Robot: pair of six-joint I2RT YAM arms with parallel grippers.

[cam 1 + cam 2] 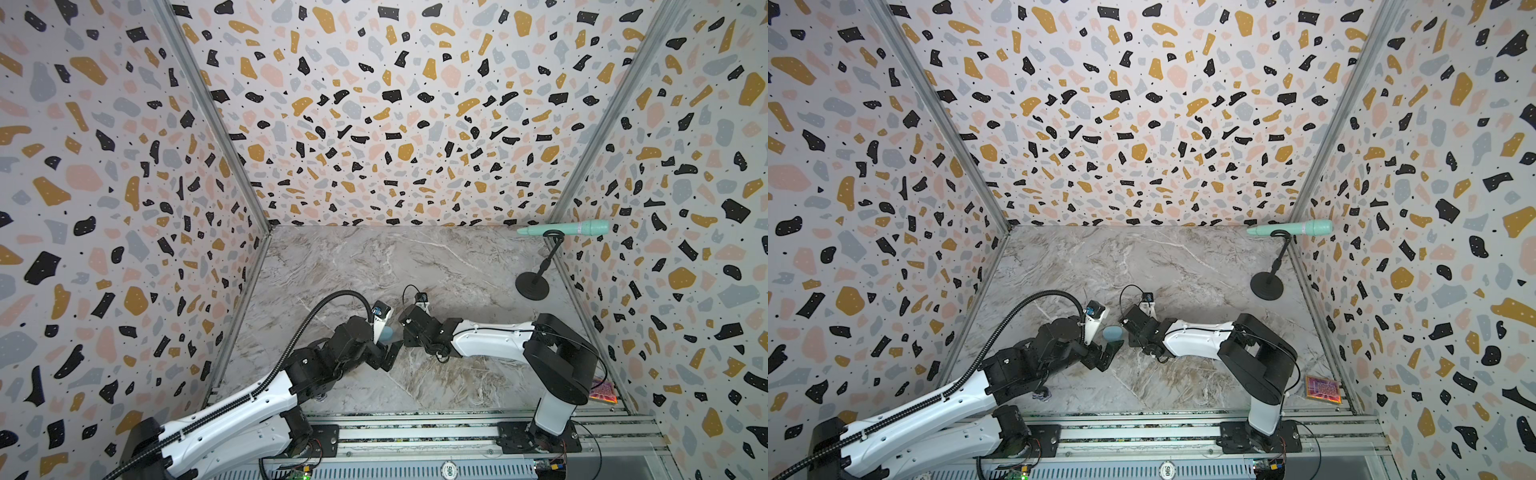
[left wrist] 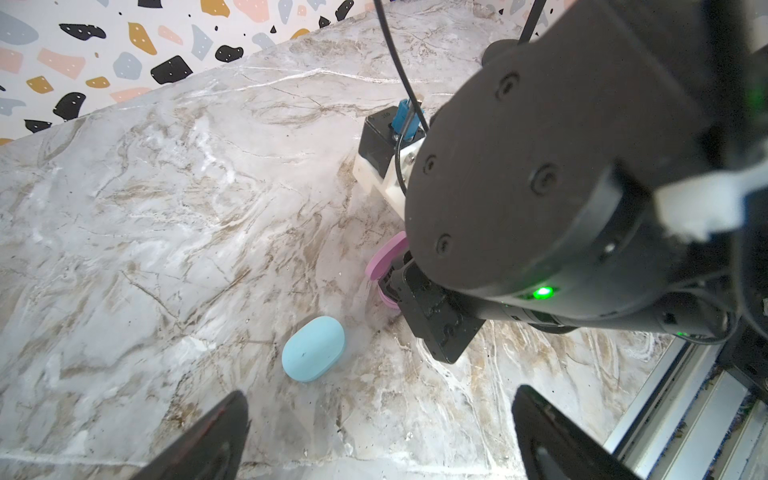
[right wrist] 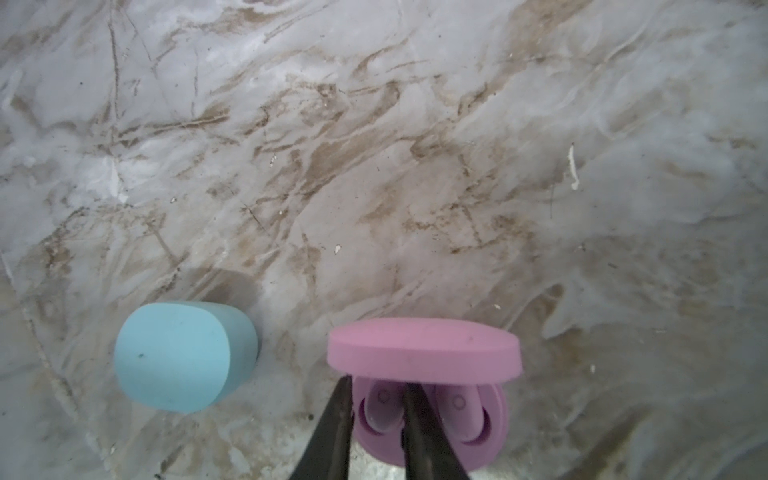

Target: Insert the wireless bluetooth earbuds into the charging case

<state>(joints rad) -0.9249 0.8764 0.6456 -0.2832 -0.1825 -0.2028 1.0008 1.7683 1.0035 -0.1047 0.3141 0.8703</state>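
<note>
A pink charging case (image 3: pixel 424 347) stands open on the marble table, lid raised. Two pale pink earbuds lie in its wells, one on the left (image 3: pixel 382 409) and one on the right (image 3: pixel 459 409). My right gripper (image 3: pixel 378 382) reaches into the case, its fingers a narrow gap apart on either side of the left earbud, with a sliver of case showing beside one finger. A closed pale blue case (image 3: pixel 178 357) lies beside the pink one. My left gripper (image 2: pixel 380 399) is wide open and holds nothing, just short of the blue case (image 2: pixel 313 348). In both top views the right wrist hides the pink case.
A mint green microphone (image 1: pixel 565 228) rests on a black stand (image 1: pixel 532 286) at the back right. An orange patterned square (image 1: pixel 1323 389) lies at the front right by the wall. A small purple object (image 1: pixel 1042 394) sits under the left arm. A metal rail (image 1: pixel 415 419) edges the table's front.
</note>
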